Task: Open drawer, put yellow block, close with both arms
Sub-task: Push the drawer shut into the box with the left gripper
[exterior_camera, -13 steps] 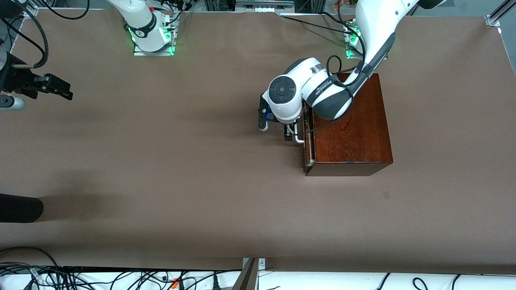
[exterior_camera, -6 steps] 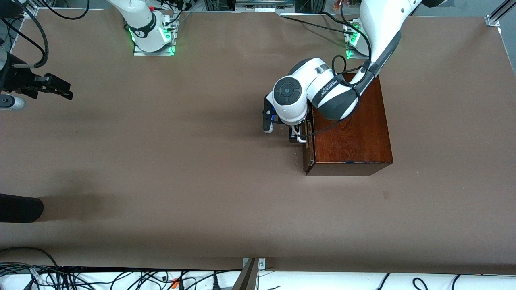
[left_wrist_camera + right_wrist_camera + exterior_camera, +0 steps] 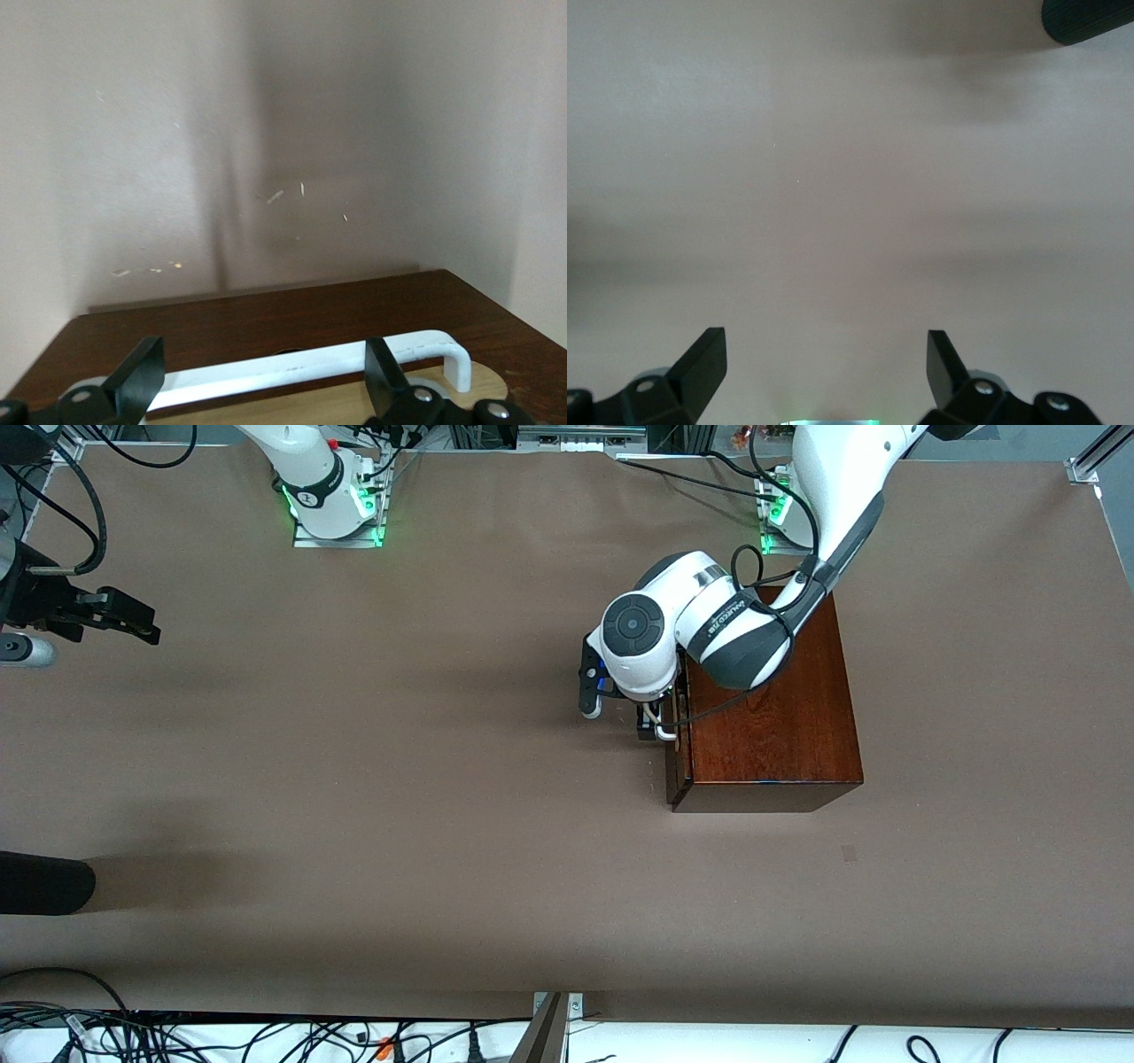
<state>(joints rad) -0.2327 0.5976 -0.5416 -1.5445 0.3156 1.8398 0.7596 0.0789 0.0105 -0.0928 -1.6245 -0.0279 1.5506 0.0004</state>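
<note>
From the front we see the glossy dark mahogany box (image 3: 769,700), its drawer pushed in, the left gripper (image 3: 651,722) at the white U-shaped bar handle (image 3: 658,724); the right gripper (image 3: 120,622) waits toward the right arm's end of the table.

Left wrist: fingers (image 3: 140,377) spread wide, straddling the handle (image 3: 310,363) without gripping.

Right wrist: fingers (image 3: 704,359) wide apart, holding nothing, over the brown table (image 3: 850,177).

My fingers (image 3: 142,376) look like matt black plastic; the box (image 3: 780,726) is glossy dark wood, its handle (image 3: 301,365) smooth white, the table (image 3: 354,779) matt brown.
</note>
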